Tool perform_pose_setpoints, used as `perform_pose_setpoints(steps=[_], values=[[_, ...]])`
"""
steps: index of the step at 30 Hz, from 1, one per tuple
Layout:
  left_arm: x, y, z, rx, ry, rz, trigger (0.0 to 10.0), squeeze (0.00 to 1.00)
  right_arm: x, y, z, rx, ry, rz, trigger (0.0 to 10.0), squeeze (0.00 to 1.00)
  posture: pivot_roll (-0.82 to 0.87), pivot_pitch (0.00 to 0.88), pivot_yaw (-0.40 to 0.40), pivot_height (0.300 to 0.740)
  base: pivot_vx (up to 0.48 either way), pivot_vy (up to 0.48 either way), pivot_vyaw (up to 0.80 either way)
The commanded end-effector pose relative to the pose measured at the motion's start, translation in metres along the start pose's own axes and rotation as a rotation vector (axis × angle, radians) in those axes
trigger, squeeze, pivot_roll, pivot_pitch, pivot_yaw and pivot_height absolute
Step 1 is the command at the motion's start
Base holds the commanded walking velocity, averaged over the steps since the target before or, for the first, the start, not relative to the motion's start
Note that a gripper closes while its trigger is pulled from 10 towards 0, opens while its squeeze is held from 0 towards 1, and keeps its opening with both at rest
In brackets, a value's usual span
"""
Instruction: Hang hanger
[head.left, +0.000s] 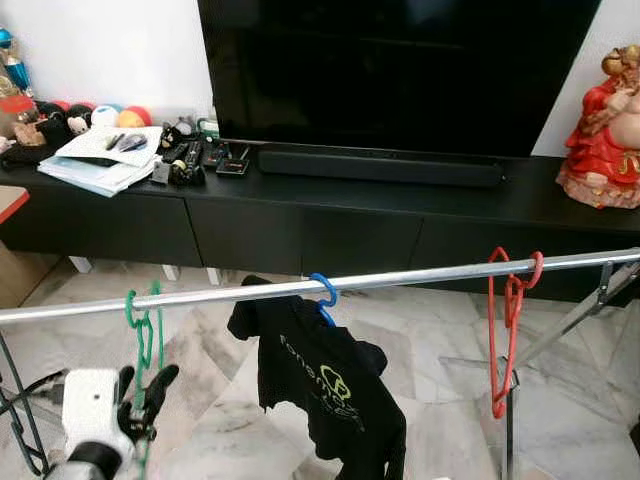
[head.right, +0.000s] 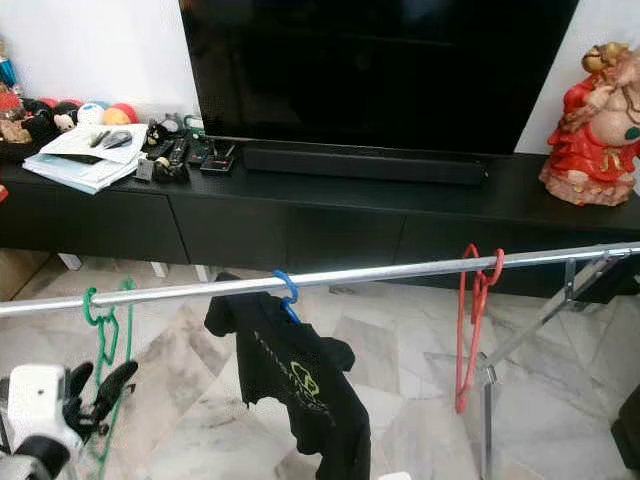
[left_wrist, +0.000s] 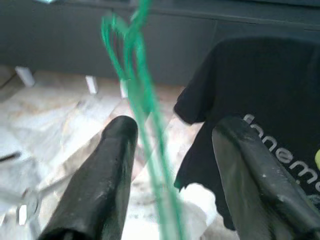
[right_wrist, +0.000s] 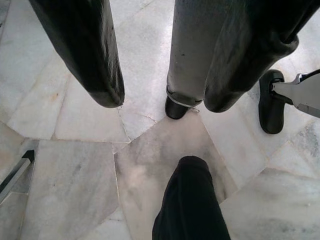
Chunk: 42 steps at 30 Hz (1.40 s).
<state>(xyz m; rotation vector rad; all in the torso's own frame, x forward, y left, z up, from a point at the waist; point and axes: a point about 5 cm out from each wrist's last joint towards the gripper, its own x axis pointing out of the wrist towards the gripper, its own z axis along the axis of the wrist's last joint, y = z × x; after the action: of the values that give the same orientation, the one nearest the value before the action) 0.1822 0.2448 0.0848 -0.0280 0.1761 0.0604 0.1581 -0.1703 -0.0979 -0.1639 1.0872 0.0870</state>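
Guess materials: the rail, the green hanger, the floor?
Rail: looks like polished metal tube, silvery with bright highlights along it. Green hanger: thin, evenly coloured; probably plastic or coated wire, cannot tell which. It hangs on the rail, between the open fingers of the left gripper. Floor: glossy marble-look tiles, grey veining and visible joints; real stone or ceramic is unclear.

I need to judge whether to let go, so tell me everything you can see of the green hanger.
The green hanger is a thin frame, plastic or coated wire by its look. Its hook sits over the silver rail near the rail's left end, and the body hangs straight down, bare of clothes. The left pincer is at its lower part, open, the hanger running between the two fingers; whether either finger touches it cannot be told.
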Motion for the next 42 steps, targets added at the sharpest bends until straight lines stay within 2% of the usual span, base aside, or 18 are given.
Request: perform_pose_setpoints(steps=[1, 2, 5, 9, 10, 11, 12, 13, 14, 16, 17, 22, 24, 25, 29, 33, 36, 42], values=[[-0.006, 0.009, -0.001, -0.011, -0.016, 0.073, 10.0, 1.00, 0.000, -0.001, -0.002, 0.000, 0.006, -0.002, 10.0, 0.00, 0.08, 0.043, -0.002, 0.740, 0.000, 0.000, 0.00], [-0.008, 0.017, -0.005, -0.026, -0.016, 0.153, 10.0, 1.00, 0.000, -0.001, -0.002, 0.001, 0.006, -0.002, 10.0, 0.00, 0.08, 0.043, -0.001, 0.740, 0.000, 0.000, 0.00], [-0.011, 0.031, -0.013, -0.080, -0.017, 0.288, 10.0, 1.00, 0.000, -0.001, -0.002, 0.002, 0.004, -0.003, 10.0, 0.00, 0.08, 0.044, 0.000, 0.740, 0.000, 0.000, 0.00], [-0.011, 0.033, -0.024, -0.075, 0.024, 0.308, 10.0, 1.00, 0.000, 0.000, -0.001, 0.004, 0.003, -0.003, 10.0, 0.00, 0.08, 0.043, 0.002, 0.740, 0.000, 0.000, 0.00], [-0.009, 0.032, -0.033, -0.069, 0.066, 0.298, 10.0, 0.84, 0.000, 0.000, -0.001, 0.004, 0.003, -0.003, 10.0, 0.00, 0.08, 0.043, 0.002, 0.740, 0.000, 0.000, 0.00], [-0.004, 0.027, -0.054, -0.032, 0.173, 0.255, 10.0, 0.00, 0.000, 0.001, -0.001, 0.006, 0.003, -0.004, 10.0, 0.00, 0.08, 0.043, 0.003, 0.740, 0.000, 0.000, 0.00], [-0.002, 0.023, -0.074, 0.019, 0.290, 0.203, 10.0, 0.00, 0.000, 0.001, -0.001, 0.008, 0.004, -0.004, 10.0, 0.00, 0.08, 0.043, 0.003, 0.740, 0.000, 0.000, 0.00], [-0.002, 0.023, -0.074, 0.019, 0.290, 0.203, 10.0, 0.00, 0.000, 0.001, -0.001, 0.008, 0.004, -0.004, 10.0, 0.00, 0.08, 0.043, 0.003, 0.740, 0.000, 0.000, 0.00], [-0.002, 0.020, -0.087, 0.072, 0.370, 0.170, 10.0, 0.00, 0.000, 0.001, -0.002, 0.009, 0.004, -0.004, 10.0, 0.00, 0.08, 0.043, 0.003, 0.740, 0.000, 0.000, 0.00], [-0.001, 0.017, -0.104, 0.222, 0.453, 0.105, 10.0, 0.00, 0.000, 0.001, -0.002, 0.012, 0.004, -0.005, 10.0, 0.00, 0.07, 0.044, 0.001, 0.740, 0.000, 0.000, 0.00], [-0.001, 0.017, -0.113, 0.265, 0.491, 0.081, 10.0, 0.00, 0.000, 0.001, -0.002, 0.016, 0.004, -0.006, 10.0, 0.00, 0.06, 0.045, -0.001, 0.740, 0.000, 0.000, 0.00], [-0.003, 0.030, -0.143, 0.198, 0.652, 0.141, 10.0, 0.00, 0.000, 0.000, -0.003, 0.093, -0.003, -0.030, 10.0, 0.00, 0.06, 0.044, -0.002, 0.740, 0.000, 0.000, 0.00], [-0.006, 0.028, -0.154, 0.201, 0.720, 0.133, 10.0, 0.00, 0.000, 0.000, -0.004, 0.129, -0.001, -0.039, 10.0, 0.00, 0.07, 0.046, -0.002, 0.740, 0.000, 0.000, 0.00], [-0.012, 0.024, -0.165, 0.188, 0.791, 0.141, 10.0, 0.00, -0.001, 0.000, -0.004, 0.138, 0.002, -0.043, 10.0, 0.00, 0.06, 0.044, 0.006, 0.740, 0.000, 0.000, 0.00], [-0.014, 0.015, -0.173, 0.138, 0.834, 0.150, 10.0, 0.00, -0.001, 0.001, -0.005, 0.144, -0.004, -0.042, 10.0, 0.00, 0.01, 0.045, 0.014, 0.740, 0.000, 0.000, 0.00], [0.000, 0.004, -0.169, 0.089, 0.774, 0.126, 10.0, 0.00, -0.001, 0.000, -0.007, 0.144, 0.001, -0.049, 10.0, 0.00, 0.02, 0.042, 0.013, 0.740, 0.000, 0.000, 0.00], [0.008, 0.004, -0.165, 0.080, 0.757, 0.131, 10.0, 0.00, -0.001, -0.001, -0.008, 0.134, 0.012, -0.055, 10.0, 0.00, 0.02, 0.039, 0.012, 0.740, 0.000, 0.000, 0.00], [0.003, 0.009, -0.168, 0.096, 0.785, 0.119, 10.0, 0.00, -0.001, 0.000, -0.008, 0.140, 0.009, -0.058, 10.0, 0.00, 0.01, 0.030, 0.020, 0.740, 0.000, 0.000, 0.00]])
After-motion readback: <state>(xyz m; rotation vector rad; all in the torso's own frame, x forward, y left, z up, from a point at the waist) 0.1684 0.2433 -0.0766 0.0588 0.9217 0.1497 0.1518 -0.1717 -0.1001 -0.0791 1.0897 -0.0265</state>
